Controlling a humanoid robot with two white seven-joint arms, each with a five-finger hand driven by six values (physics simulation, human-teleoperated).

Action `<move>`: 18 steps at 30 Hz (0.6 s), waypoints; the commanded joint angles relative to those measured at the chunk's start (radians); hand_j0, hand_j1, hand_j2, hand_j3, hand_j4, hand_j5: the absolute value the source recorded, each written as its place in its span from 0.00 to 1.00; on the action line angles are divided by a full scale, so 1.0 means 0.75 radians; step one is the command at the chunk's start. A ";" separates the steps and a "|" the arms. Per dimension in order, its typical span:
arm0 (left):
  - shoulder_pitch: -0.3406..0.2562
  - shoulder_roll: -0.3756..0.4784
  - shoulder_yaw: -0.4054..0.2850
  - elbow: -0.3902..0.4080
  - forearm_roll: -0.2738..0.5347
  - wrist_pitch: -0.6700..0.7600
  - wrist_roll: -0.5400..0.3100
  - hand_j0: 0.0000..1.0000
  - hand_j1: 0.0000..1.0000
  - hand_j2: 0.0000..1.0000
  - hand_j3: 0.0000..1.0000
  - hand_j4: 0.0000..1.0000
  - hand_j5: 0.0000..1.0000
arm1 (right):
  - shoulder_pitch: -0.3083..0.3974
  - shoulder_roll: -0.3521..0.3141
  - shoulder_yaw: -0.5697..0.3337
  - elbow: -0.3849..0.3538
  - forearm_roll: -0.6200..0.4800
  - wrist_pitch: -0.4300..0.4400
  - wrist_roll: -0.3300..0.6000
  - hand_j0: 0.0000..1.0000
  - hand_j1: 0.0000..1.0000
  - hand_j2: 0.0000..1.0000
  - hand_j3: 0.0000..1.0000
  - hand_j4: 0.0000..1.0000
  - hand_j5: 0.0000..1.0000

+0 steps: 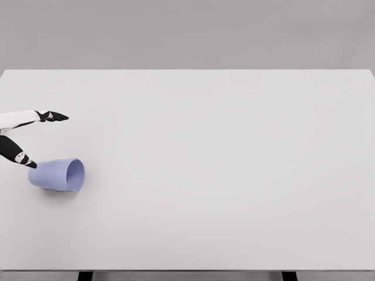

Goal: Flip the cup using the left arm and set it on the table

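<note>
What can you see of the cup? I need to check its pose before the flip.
The cup is pale blue-violet, matte, plastic-looking and handleless. It lies on its side near the left edge of the white table, open mouth facing right, base left. One dark fingertip of the left hand is at its base end; contact is unclear.

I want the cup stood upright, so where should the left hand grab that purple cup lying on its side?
Likely around the cup's side wall near the closed base, coming from the left: its open mouth faces right, and the left hand's spread fingers are already near the base end.
</note>
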 commanded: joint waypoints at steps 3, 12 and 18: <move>0.014 0.020 -0.006 -0.002 0.022 -0.035 0.000 1.00 1.00 1.00 1.00 1.00 1.00 | 0.000 0.000 0.000 0.000 -0.001 0.000 0.000 1.00 1.00 1.00 1.00 1.00 1.00; 0.053 -0.013 -0.049 -0.004 0.026 -0.033 0.000 1.00 1.00 1.00 1.00 1.00 1.00 | 0.000 0.000 0.000 0.000 -0.001 0.000 0.000 1.00 1.00 1.00 1.00 1.00 1.00; 0.055 -0.042 -0.070 -0.004 0.026 -0.035 0.000 1.00 1.00 1.00 1.00 1.00 1.00 | 0.000 0.000 0.000 0.000 0.001 0.000 0.000 1.00 1.00 1.00 1.00 1.00 1.00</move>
